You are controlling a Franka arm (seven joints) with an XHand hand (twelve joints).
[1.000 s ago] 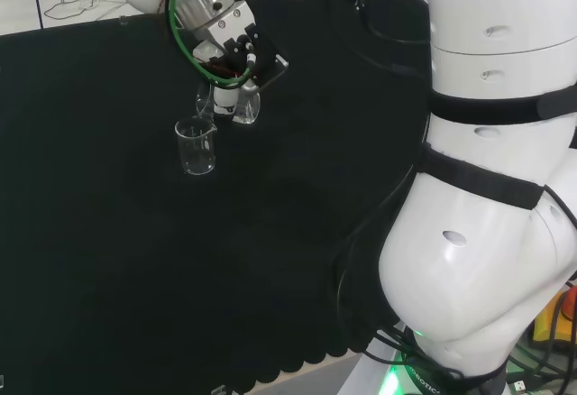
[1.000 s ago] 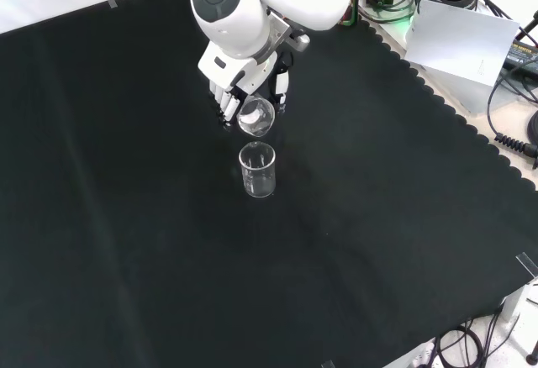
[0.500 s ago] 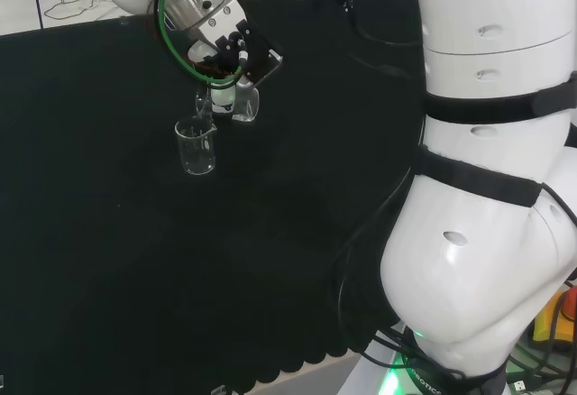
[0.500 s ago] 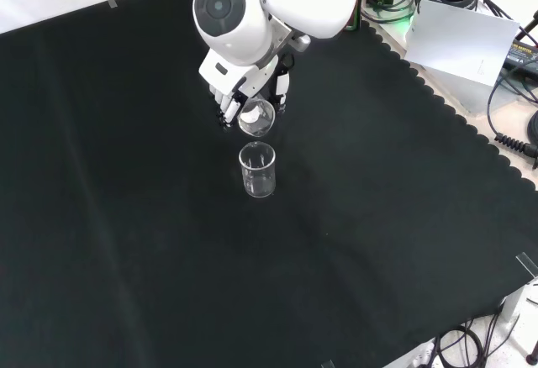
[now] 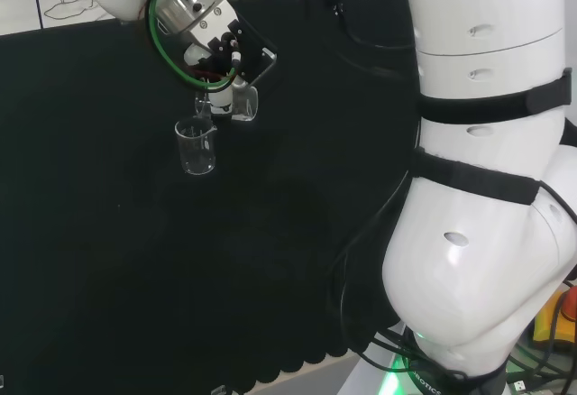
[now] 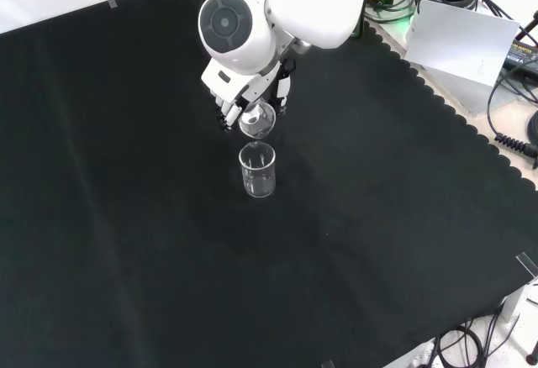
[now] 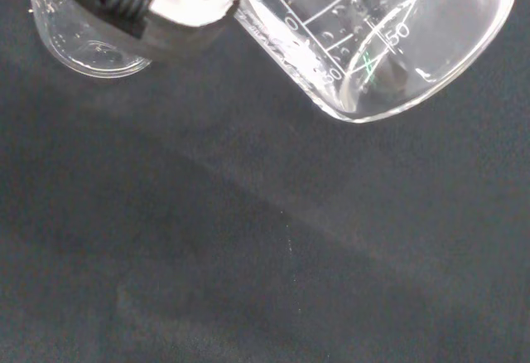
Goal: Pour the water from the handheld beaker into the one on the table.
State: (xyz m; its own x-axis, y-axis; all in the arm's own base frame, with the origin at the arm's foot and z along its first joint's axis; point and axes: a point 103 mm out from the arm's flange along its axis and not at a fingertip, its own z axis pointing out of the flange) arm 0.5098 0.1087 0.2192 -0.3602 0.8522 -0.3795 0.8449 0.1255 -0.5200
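The hand [image 5: 236, 50] is shut on a clear glass beaker [image 5: 231, 101], tipped with its lip low over the second beaker [image 5: 196, 146], which stands upright on the black cloth. In the front view the held beaker [image 6: 256, 118] hangs just above and behind the standing beaker [image 6: 257, 169], with the hand's fingers [image 6: 227, 109] curled round it. The wrist view shows the held beaker [image 7: 389, 40] tilted, with printed scale marks and some water pooled inside; a black and white finger [image 7: 157, 2] lies across it. The standing beaker [image 7: 87, 36] shows beyond. I cannot tell what the standing beaker holds.
The arm's large white links [image 5: 487, 188] stand at the head view's right. In the front view the cloth's scalloped edge [image 6: 471, 133] runs down the right, with a white sheet [image 6: 462, 44] and cables [image 6: 513, 141] beyond it.
The wrist has turned and tipped the held beaker further towards the standing one. In the head view the hand has stayed in place. The standing beaker has not moved.
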